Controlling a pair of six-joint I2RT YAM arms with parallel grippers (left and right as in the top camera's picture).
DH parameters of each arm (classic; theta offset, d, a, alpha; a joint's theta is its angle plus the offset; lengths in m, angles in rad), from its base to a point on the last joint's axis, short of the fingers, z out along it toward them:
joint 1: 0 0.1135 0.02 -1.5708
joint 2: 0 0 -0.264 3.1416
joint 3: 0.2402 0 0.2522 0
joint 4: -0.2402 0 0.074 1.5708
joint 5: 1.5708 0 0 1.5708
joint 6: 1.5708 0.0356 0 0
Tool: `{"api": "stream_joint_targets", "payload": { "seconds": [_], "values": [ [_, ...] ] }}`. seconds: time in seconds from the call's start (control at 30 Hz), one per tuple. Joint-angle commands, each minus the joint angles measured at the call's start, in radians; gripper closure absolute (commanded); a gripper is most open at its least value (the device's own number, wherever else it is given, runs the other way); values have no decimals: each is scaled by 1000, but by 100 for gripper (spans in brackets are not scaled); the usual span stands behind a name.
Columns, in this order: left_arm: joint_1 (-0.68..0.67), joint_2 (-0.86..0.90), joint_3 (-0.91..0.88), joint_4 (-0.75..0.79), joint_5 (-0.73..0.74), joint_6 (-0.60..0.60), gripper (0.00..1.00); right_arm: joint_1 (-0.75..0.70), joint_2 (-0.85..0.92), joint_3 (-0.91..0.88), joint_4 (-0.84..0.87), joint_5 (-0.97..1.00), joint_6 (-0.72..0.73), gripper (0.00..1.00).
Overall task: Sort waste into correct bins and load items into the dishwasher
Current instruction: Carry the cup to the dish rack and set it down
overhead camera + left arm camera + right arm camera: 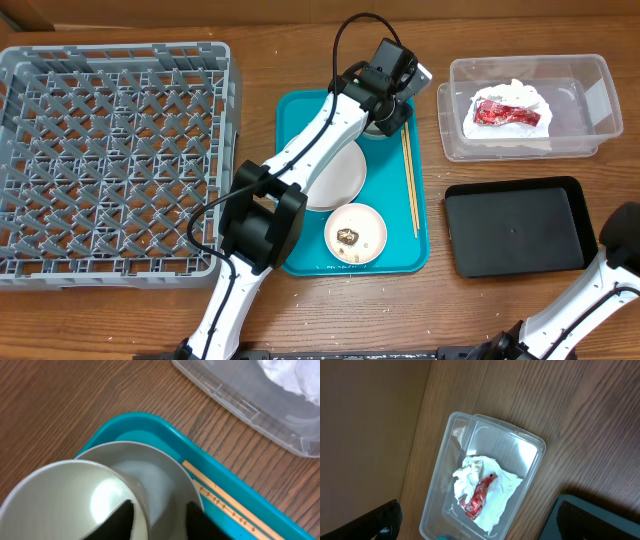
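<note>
- The left gripper [159,512] is at the small white cup [70,497] on the teal tray [150,422]. Its dark fingers [122,520] stand apart, one inside the cup's wall and one outside, with only the tips showing.
- Overhead, the arm hides the cup and part of the large plate [342,180].
- The chopsticks [410,180] lie along the tray's right side. The small dish [370,225] holds brown food bits [347,237].
- The napkin [470,472] and red wrapper [477,497] lie in the clear tub [590,110]. The black tray [515,225] is nearby.
- The right gripper [479,520] has its jaws spread wide. Its arm is cut off at the overhead corner.
- The dish rack [110,160] stands left of the tray.
</note>
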Motion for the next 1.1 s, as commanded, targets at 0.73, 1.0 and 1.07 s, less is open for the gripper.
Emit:
{"api": "stream_joint_targets", "payload": {
  "seconds": [0.73, 1.0, 1.07],
  "values": [
    [281, -114, 729, -531, -50, -544, 96, -3, -14, 18, 2, -1, -4, 0],
    [753, -127, 727, -688, 289, -772, 96, -3, -14, 18, 2, -1, -4, 0],
    [858, -113, 708, -697, 412, -806, 96, -3, -14, 18, 2, -1, -4, 0]
  ]
}}
